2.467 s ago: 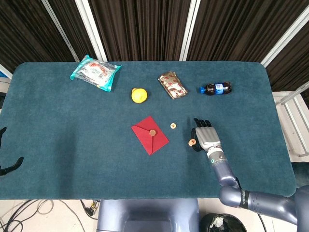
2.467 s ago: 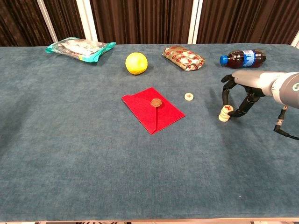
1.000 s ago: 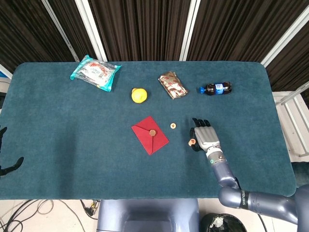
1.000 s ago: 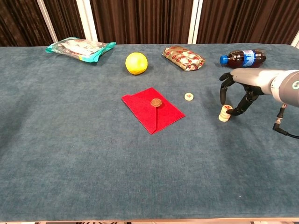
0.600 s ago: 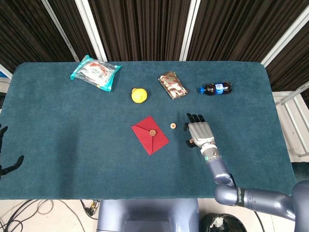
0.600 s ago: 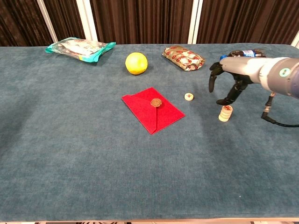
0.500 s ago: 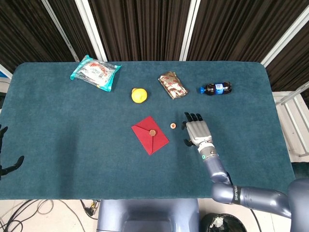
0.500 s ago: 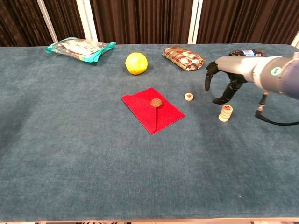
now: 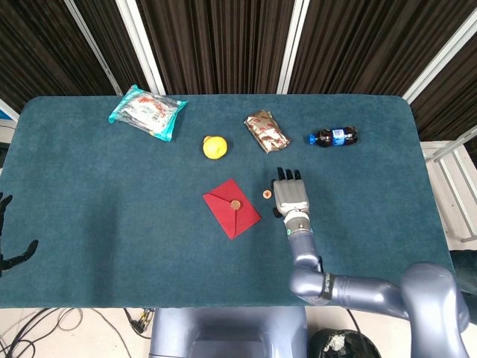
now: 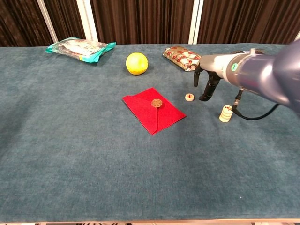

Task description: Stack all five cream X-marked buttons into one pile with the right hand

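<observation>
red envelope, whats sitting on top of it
A small round brownish disc sits near the middle of the red envelope, where the flap comes to a point. Whether it is a seal or a loose piece cannot be told, and anything under the envelope is hidden.

The right hand (image 9: 291,195) has a grey metal back, black fingers (image 10: 197,77) and a blue-grey arm.

Counted across the table (image 10: 70,164): one loose cream X-marked button (image 10: 189,97) lying flat, and one pile of buttons (image 10: 226,113) to its right (the number in that pile is too small to tell for sure). One red envelope (image 10: 153,109), one lemon (image 10: 136,63), one cola bottle (image 9: 334,137), one brown snack pack (image 10: 184,57) and one teal snack bag (image 10: 79,48) at far left. Two hands: right hand (image 10: 205,80), left hand (image 9: 10,246).
</observation>
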Robot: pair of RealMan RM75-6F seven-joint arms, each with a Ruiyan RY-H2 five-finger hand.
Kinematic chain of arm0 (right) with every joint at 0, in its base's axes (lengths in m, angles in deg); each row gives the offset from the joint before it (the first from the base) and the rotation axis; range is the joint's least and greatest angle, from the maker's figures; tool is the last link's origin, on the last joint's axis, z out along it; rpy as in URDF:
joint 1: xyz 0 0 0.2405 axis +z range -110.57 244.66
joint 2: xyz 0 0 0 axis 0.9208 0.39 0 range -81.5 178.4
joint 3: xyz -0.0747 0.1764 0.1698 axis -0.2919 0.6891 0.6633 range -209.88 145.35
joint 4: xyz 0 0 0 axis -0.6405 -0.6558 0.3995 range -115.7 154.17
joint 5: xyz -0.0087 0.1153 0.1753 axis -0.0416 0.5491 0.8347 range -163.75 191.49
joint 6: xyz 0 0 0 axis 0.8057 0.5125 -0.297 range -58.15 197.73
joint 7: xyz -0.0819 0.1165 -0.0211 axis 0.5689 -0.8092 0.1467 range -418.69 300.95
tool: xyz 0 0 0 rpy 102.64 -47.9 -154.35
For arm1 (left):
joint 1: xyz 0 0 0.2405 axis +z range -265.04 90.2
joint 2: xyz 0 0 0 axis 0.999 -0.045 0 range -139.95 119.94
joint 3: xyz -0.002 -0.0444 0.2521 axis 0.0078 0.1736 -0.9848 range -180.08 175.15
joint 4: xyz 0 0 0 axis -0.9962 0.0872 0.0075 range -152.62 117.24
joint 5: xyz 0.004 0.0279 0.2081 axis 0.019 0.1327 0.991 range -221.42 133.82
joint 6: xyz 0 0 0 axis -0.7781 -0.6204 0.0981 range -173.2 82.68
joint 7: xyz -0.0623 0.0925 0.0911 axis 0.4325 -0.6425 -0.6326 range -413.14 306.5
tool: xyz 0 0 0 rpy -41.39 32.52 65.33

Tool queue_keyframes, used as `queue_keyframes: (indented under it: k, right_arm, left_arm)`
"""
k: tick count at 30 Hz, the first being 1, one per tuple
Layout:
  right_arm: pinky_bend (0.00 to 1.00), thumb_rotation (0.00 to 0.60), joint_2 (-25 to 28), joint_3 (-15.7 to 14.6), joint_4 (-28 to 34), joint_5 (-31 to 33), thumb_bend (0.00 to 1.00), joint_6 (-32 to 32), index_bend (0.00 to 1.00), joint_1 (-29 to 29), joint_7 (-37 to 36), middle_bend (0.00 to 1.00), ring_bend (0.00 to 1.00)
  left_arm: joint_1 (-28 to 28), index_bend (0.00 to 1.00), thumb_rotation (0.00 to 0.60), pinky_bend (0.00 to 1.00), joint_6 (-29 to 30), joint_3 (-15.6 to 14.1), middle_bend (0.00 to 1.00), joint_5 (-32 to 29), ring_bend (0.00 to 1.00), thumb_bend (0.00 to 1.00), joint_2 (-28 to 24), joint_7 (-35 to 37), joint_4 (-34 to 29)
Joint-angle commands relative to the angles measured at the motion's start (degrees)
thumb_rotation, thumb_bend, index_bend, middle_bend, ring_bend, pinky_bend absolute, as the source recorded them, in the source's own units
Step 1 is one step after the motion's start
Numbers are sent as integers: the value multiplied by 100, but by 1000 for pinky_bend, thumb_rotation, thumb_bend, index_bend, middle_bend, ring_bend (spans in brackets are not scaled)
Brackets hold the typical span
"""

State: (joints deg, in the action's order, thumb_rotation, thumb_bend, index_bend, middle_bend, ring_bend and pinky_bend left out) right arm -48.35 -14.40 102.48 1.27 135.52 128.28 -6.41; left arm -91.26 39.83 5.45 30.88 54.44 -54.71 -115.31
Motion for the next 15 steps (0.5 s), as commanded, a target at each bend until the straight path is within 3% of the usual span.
queue_keyframes:
  k: [1, 15]
  right_arm:
    - [0, 600, -208, 167, -207, 234, 398, 196, 345, 163, 214, 0, 0]
    - [0, 600, -880, 318, -1214, 307, 397, 174, 346, 280, 345, 0, 0]
  left_arm:
    - [-2, 101, 600, 0, -14, 2, 0, -8, 0, 228, -14, 22, -15]
    - [-1, 101, 600, 0, -36, 2, 0, -30, 0, 228, -32, 73, -30]
